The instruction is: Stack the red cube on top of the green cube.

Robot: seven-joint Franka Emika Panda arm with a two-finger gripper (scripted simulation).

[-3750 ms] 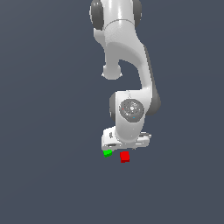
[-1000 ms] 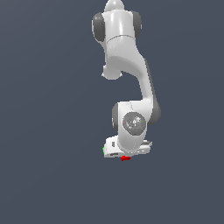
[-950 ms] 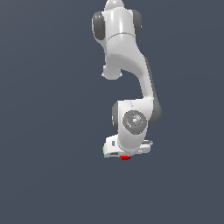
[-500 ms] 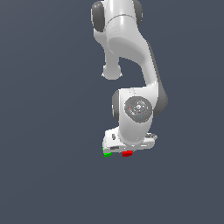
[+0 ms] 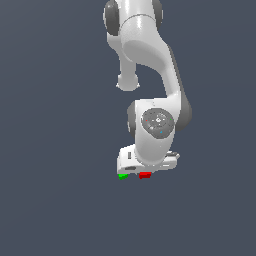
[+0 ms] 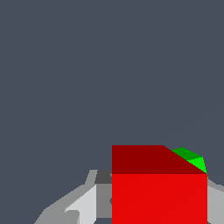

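While gripper [image 5: 142, 169] grips flat-faced red cube [image 6: 159, 197], green cube [image 6: 192, 159] adj

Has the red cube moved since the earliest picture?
Yes. The red cube was lower than the green cube in the exterior view; now it sits level with it, under the claw.

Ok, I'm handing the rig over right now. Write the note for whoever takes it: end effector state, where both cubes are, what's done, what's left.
End effector: low over the work surface, with the red cube at its tip. In the wrist view the cube fills the space between the fingers, so it looks gripped, though pad contact is not visible.
Green cube: on the surface, just to the exterior view's left of the red cube, apart from it. In the wrist view it peeks out behind the red cube.
Done: red cube apparently picked up.
Left: carry red over green, set it down squarely on top, release, withdraw. Not stacked yet.
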